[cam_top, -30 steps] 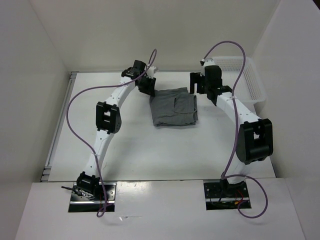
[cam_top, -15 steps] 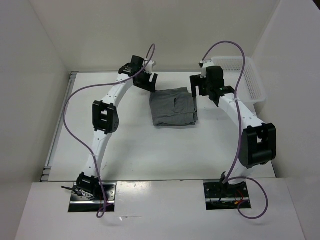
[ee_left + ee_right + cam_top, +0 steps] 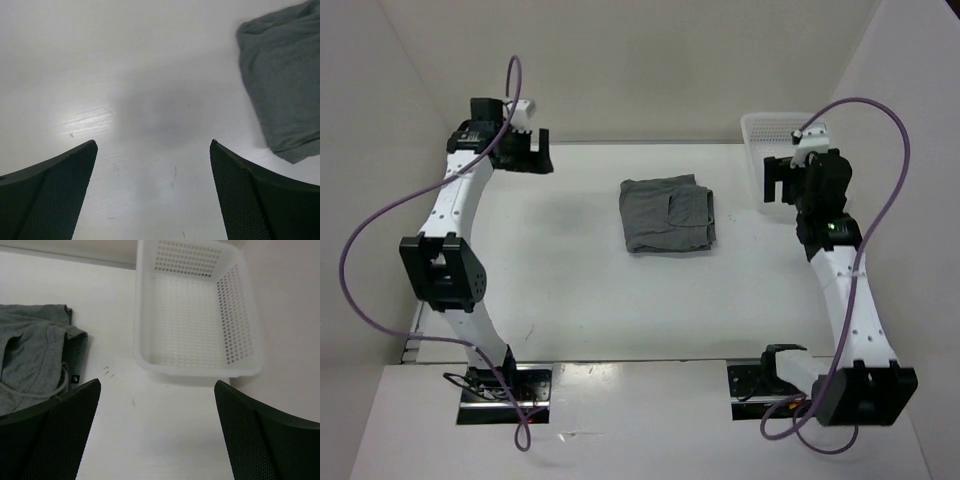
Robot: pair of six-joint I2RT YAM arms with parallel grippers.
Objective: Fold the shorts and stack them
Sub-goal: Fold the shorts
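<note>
The shorts (image 3: 667,214) lie folded in a grey rectangle on the far middle of the worktop (image 3: 580,300), pocket side up, with neither arm touching them. The left gripper (image 3: 527,155) hangs near the far left corner with its fingers spread wide and only bare worktop between them. The right gripper (image 3: 782,182) hangs just in front of the white mesh basket (image 3: 752,130), its fingers likewise apart and holding nothing. What worries me is the drawstring (image 3: 52,389): from the right wrist it shows as a loose loop at the edge of the cloth, and a finger coming back in low could hook it and drag the fold open. The fold itself looks soft and a little uneven at its far edge, so a one-sided pinch might peel off the top layer. A second ago both grippers sat right at the far corners of the shorts, the left fingers much closer together. Both arms have since swung outwards, and the shorts keep the same place and shape.
</note>
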